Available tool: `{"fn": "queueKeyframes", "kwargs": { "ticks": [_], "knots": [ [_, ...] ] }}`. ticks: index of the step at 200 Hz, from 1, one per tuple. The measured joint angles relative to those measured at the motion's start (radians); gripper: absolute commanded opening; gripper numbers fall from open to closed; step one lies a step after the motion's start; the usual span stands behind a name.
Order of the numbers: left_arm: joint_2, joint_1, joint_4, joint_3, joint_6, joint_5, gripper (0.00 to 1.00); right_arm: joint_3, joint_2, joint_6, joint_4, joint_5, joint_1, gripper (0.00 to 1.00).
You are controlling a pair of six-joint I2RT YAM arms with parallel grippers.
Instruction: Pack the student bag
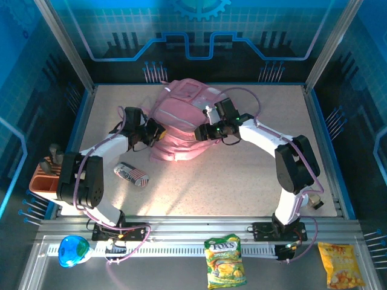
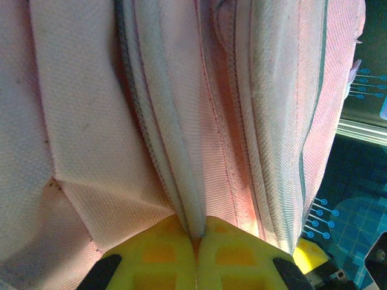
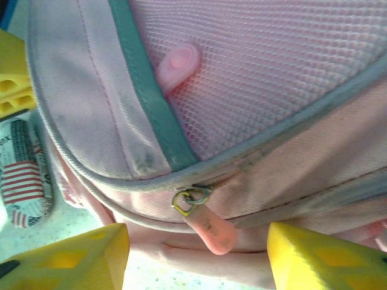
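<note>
Warm bright patch on table (image 1: 211, 181), blue surround dim; wrist close-ups slightly soft

One pink backpack (image 1: 181, 124), one striped pouch (image 1: 132, 175), one orange holder (image 1: 42, 181) and one blue object (image 1: 71, 251). Two robot arms, a left arm (image 1: 106, 145) and a right arm (image 1: 266, 136). Two snack packets, a green packet (image 1: 224, 261) and a yellow packet (image 1: 340, 264).

We see open desk (image 1: 242, 181) in front of the student bag (image 1: 181, 124); a striped pouch (image 1: 132, 175) blocks the left.
</note>
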Motion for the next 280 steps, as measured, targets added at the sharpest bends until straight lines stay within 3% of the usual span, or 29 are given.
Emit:
{"fn": "queueKeyframes", "kwargs": {
  "ticks": [26,58,139,175,210,245,280],
  "knots": [
    [0.000,0.000,-0.008,0.006,0.000,0.000,0.01,0.019,0.000,-0.089,-0.024,0.070,0.034,0.55],
    [0.000,0.000,-0.015,0.011,0.000,0.000,0.01,0.058,0.005,-0.158,-0.048,0.165,0.088,0.40],
    [0.000,-0.001,-0.018,0.011,0.000,-0.003,0.01,0.115,0.072,-0.166,-0.083,0.284,0.101,0.32],
    [0.000,-0.004,-0.018,0.011,0.000,-0.004,0.01,0.116,0.075,-0.151,-0.093,0.315,0.106,0.14],
    [0.000,-0.010,-0.017,0.011,0.000,-0.004,0.01,0.116,0.078,-0.127,-0.101,0.348,0.104,0.05],
    [-0.010,-0.051,-0.019,0.008,0.001,-0.023,0.02,0.121,0.079,-0.135,-0.119,0.367,0.077,0.01],
    [-0.026,-0.148,-0.032,0.008,0.011,-0.076,0.11,0.134,0.080,-0.201,-0.142,0.326,0.003,0.00]
  ]
}}
